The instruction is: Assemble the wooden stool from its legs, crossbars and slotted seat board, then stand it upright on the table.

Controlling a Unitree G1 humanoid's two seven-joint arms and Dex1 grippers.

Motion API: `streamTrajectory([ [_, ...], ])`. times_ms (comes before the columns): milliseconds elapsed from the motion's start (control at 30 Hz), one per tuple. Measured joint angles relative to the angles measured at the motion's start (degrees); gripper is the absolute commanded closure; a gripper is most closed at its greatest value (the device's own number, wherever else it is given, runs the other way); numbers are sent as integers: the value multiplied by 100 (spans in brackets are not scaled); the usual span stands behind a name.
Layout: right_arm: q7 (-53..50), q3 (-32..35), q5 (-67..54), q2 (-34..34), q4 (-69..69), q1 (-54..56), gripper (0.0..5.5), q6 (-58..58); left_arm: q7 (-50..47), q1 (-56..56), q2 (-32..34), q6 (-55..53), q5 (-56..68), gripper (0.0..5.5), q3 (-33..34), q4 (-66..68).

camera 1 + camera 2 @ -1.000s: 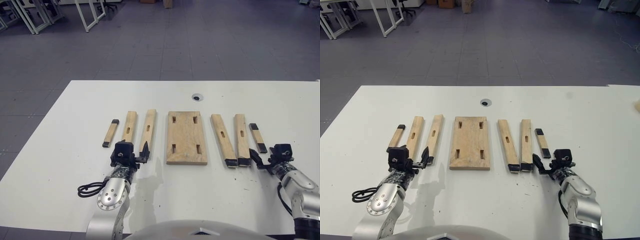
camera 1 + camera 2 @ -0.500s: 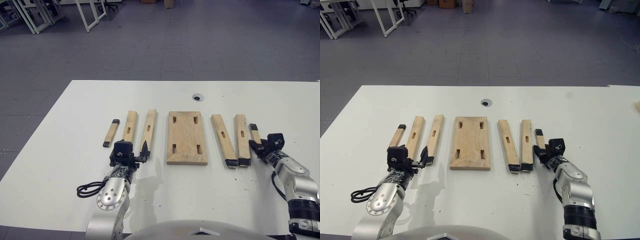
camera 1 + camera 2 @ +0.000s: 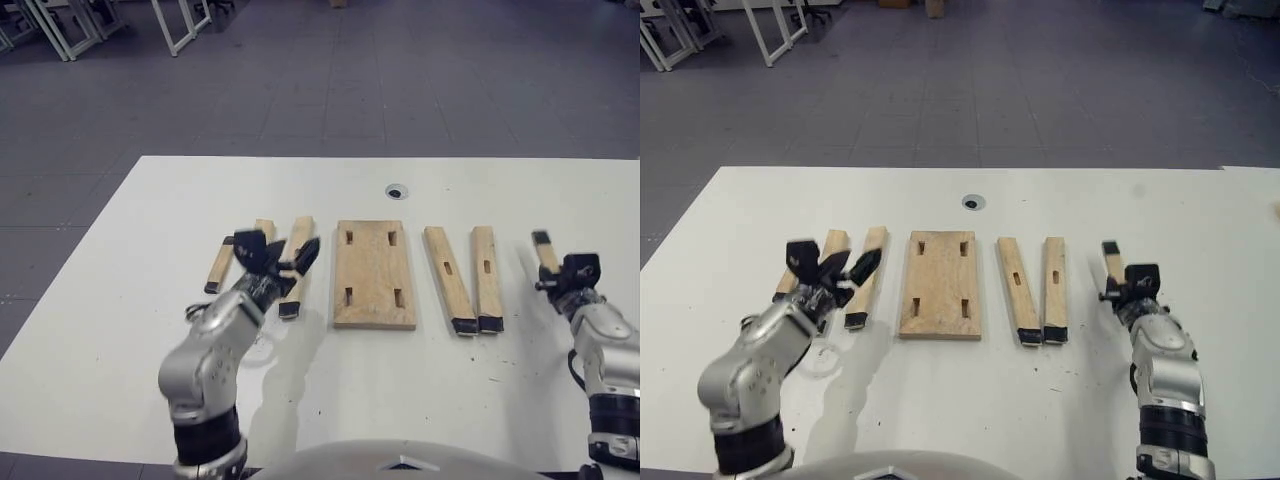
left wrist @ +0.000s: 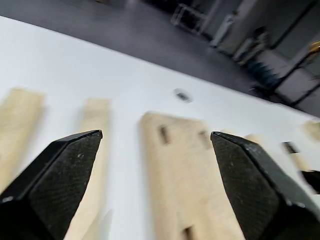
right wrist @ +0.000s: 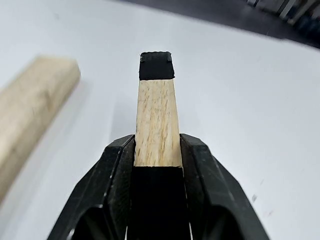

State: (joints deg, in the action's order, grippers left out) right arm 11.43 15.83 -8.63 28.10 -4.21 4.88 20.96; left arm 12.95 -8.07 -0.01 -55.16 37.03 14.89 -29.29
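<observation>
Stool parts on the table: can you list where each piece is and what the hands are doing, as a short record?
Seat board: flat, in the middle, slots up
Right legs: two, flat, beside the board
Left legs: two, flat, beside the board
Left hand: open, above those legs
First crossbar: flat, far left
Right hand: shut on the second crossbar
Assembly: not begun

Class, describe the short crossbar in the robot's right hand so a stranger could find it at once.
On the white table, look right of the slotted seat board, past the two long legs beside it. The short crossbar is the outermost piece there. Unlike its twin far left, it is clamped in the right hand.
</observation>
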Motion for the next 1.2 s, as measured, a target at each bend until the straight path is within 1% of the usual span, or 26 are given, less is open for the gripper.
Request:
streamTrajectory([
  [33,-8,-48,-1,-20,165,90,421,-22,5,-248,-20,-96,415,148,141,125],
  [67,32,-361,-2,-216,625,312,421,-87,-59,-827,-40,-338,1490,148,572,557],
  [100,85,-678,10,-399,880,414,421,-177,-165,-1102,-44,-483,2163,148,837,890],
  [167,263,-1531,202,-829,1312,593,421,-464,-676,-1567,-48,-762,3601,148,1224,1631],
  [200,344,-1967,278,-1039,1488,646,421,-561,-970,-1734,-41,-893,4139,148,1260,1947],
  [267,437,-2603,395,-1442,1726,681,421,-626,-1459,-1887,-17,-1013,4739,148,1114,2234],
  [333,446,-2808,449,-1545,1833,679,421,-625,-1845,-1954,60,-972,5037,148,970,2293],
  [400,447,-2897,501,-1605,1901,675,421,-604,-2095,-2000,170,-900,5100,148,813,2293],
  [567,439,-3013,624,-1679,1987,675,421,-472,-2136,-2059,544,-719,4668,148,358,2297],
  [733,414,-3009,629,-1748,2091,689,421,-400,-2043,-2059,543,-496,4200,148,-42,2313],
  [967,376,-3258,656,-2041,2355,699,421,-256,-1998,-2075,520,-315,3888,148,-146,2664],
  [1100,383,-3410,668,-2077,2442,511,421,-202,-1999,-2093,502,-297,3946,216,-82,2863],
  [1200,384,-3400,669,-2071,2442,482,421,-202,-1996,-2151,532,-480,4292,269,6,2904],
])
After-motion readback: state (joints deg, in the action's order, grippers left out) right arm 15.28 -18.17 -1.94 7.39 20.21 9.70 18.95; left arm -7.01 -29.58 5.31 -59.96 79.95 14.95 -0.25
